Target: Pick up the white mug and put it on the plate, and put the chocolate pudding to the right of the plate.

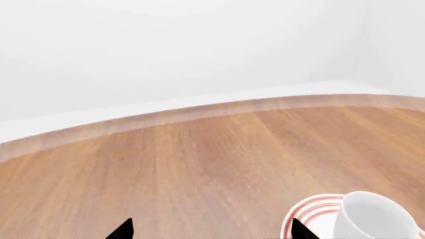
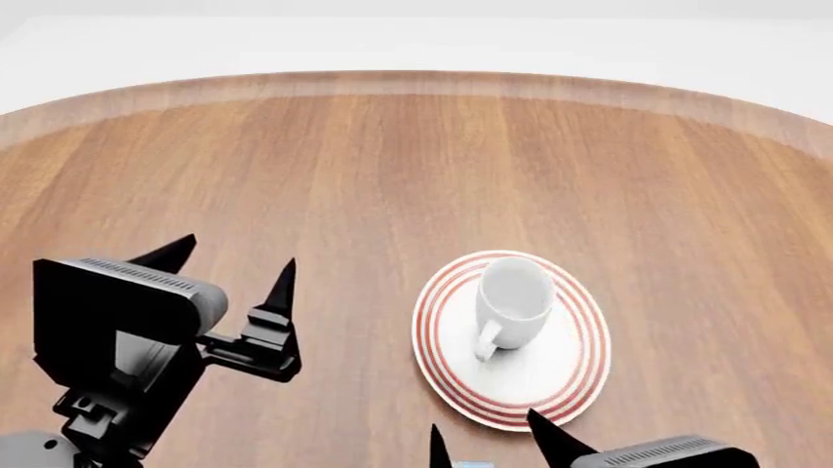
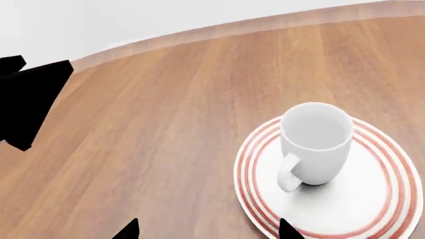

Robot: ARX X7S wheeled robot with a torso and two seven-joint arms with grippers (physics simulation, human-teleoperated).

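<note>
The glossy white ceramic mug (image 2: 513,302) stands upright on the round white red-ringed plate (image 2: 573,375), handle toward seven o'clock, so that step looks done. The left gripper (image 2: 232,268) hovers at nine o'clock over the wooden surface (image 2: 390,166), fingers released and empty. The right gripper (image 2: 489,434) hangs at six o'clock, fingers spread; the chocolate pudding carton isn't identifiable.

Right tool (image 2: 482,434) mostly below the head view's lower edge, plate (image 1: 307,211) cropped in the left wrist view.
</note>
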